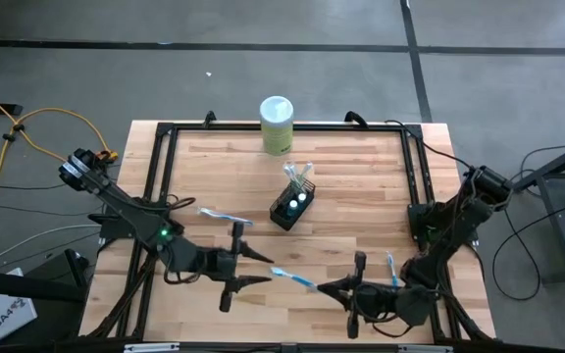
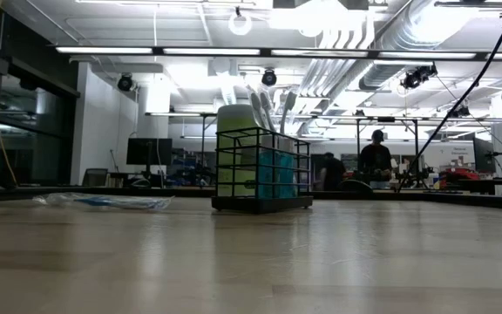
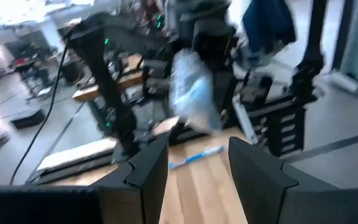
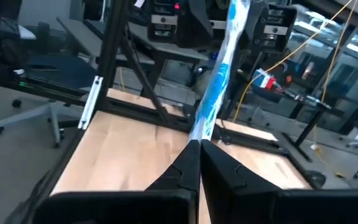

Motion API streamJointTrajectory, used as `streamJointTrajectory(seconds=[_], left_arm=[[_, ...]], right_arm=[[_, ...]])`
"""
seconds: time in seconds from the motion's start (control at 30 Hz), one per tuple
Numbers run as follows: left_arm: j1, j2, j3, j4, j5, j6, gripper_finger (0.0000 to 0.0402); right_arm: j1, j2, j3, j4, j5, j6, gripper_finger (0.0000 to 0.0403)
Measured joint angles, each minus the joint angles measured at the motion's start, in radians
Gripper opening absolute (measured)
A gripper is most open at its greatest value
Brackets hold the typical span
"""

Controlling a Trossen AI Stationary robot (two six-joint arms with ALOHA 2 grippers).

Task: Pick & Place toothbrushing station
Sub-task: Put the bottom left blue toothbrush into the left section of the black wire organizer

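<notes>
1. Near the front right of the pale wooden plank desk (image 1: 361, 186), the right tool (image 1: 353, 290) has its fingers together, clamped on a thin white-and-blue plastic-wrapped toothbrush (image 4: 219, 68) that stands up between them.
2. The small black wire-mesh box holder (image 1: 291, 208) sits mid-desk, farther in and to the left of that tool; its open top faces up, two teal white-capped tubes (image 1: 298, 201) inside.
3. The left tool (image 1: 235, 266), fingers apart and empty, hovers about as near.
4. Another wrapped blue-and-white toothbrush (image 1: 292, 278) lies flat farther in than the left tool.
</notes>
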Motion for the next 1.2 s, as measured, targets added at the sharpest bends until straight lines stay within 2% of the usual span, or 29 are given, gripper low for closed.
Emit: streamJointTrajectory(seconds=[0.13,0.33,0.6,1.2], left_arm=[[0.020,0.000,0.000,0.058,0.063,0.031,0.0161],[0.040,0.000,0.000,0.095,0.071,0.061,0.0161],[0.067,0.000,0.000,0.130,0.183,0.067,0.0161],[0.037,0.003,0.000,0.108,0.193,0.071,0.0161]], right_arm=[[-0.020,0.000,0.000,0.048,-0.027,-0.062,0.0003],[-0.044,0.000,0.000,0.115,-0.074,-0.145,0.0003],[-0.080,0.000,0.000,0.133,-0.081,-0.182,0.0003],[-0.088,0.000,0.000,0.184,-0.064,-0.234,0.0003]])
